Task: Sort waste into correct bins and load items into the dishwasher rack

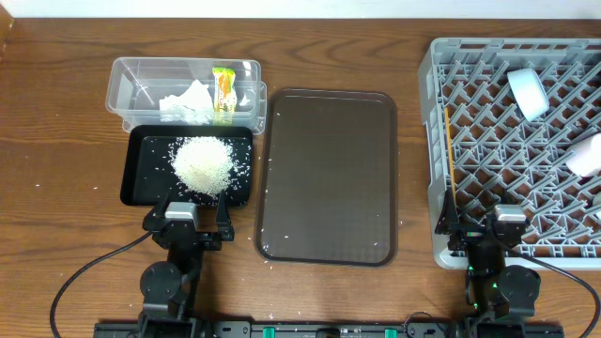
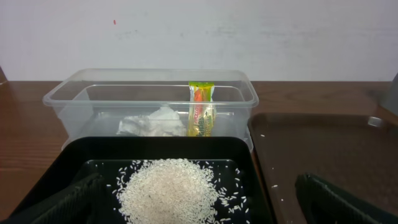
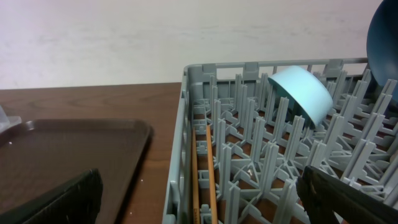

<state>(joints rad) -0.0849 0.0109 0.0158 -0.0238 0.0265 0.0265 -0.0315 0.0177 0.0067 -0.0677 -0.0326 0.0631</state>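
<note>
I judge the sorting finished. The tissue (image 1: 188,99) and wrapper (image 1: 223,91) sit in the clear tub (image 1: 122,75), and the rice (image 1: 202,161) is in the black tray (image 1: 136,183). The 2 chopsticks (image 1: 450,150) and the bowl (image 3: 301,93) are in the rack (image 1: 437,84). The left pincer (image 2: 199,205) and right pincer (image 3: 202,199) are released and empty. Next I would check the table (image 1: 56,113) for stray grains.

- The left arm (image 1: 175,246) is black, with a silver-grey block on its wrist and a round black joint below.
- The right arm (image 1: 500,255) has the same build, plus small green lights near its base.
- Thin black cables (image 1: 94,264) curve from both wrists.
- The fingers (image 2: 339,202) are matte black wedges.
</note>
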